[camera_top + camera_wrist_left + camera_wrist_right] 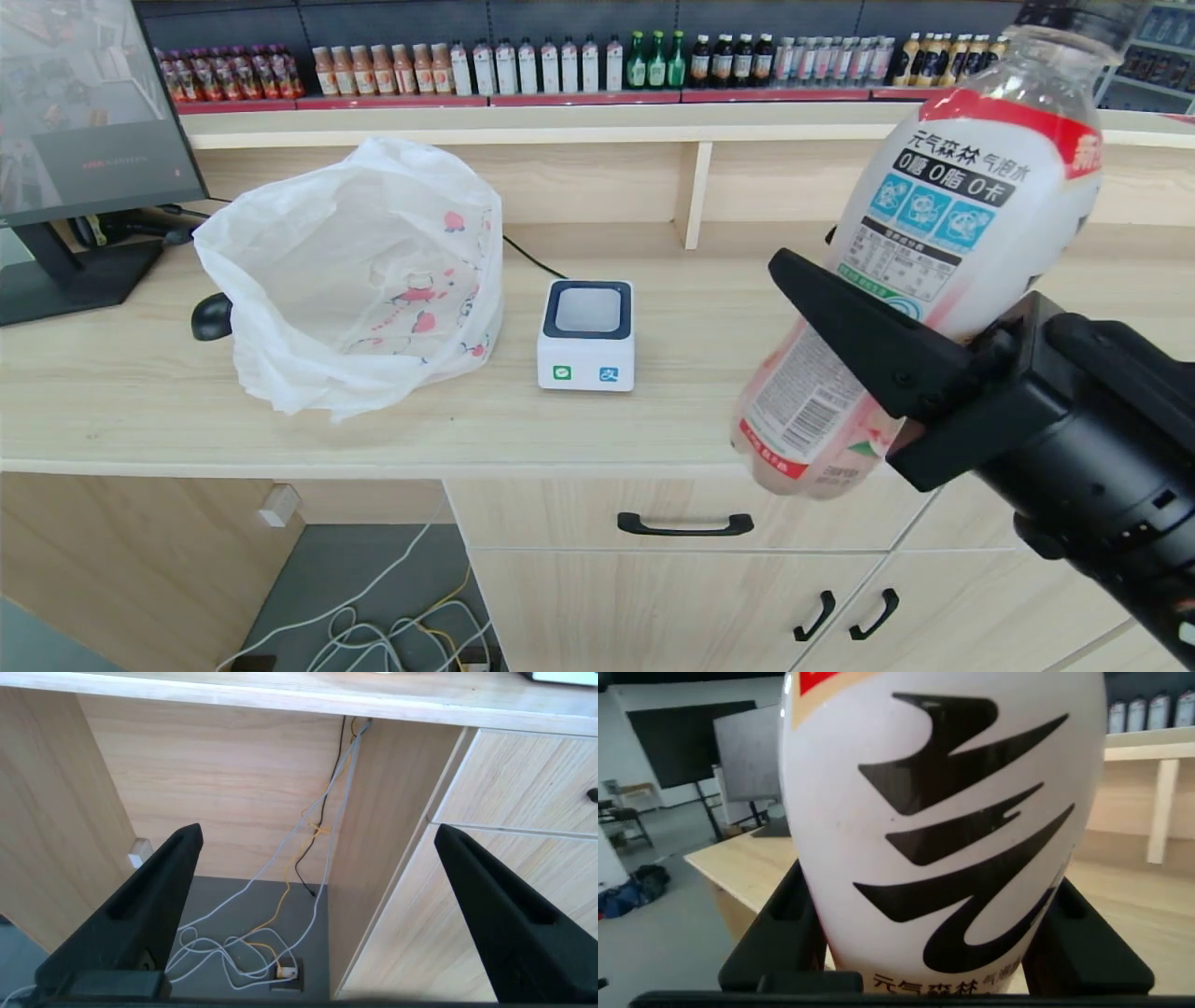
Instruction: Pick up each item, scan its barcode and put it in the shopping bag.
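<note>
My right gripper [920,359] is shut on a drink bottle [943,243] with a white and pink label, held tilted in the air above the counter's front right part, its barcode facing my head camera. In the right wrist view the bottle [943,812] sits between the two black fingers [775,924]. The white scanner box [586,334] stands on the counter to the bottle's left. Further left, the white plastic shopping bag [359,271] stands open. My left gripper [318,915] is open, hanging below the counter's edge over floor cables.
A monitor on a stand [79,159] occupies the counter's far left, with a black mouse [211,315] beside the bag. A raised wooden ledge [691,140] runs behind the counter, with shelves of bottles [579,65] beyond. Drawers with black handles [684,525] sit under the counter.
</note>
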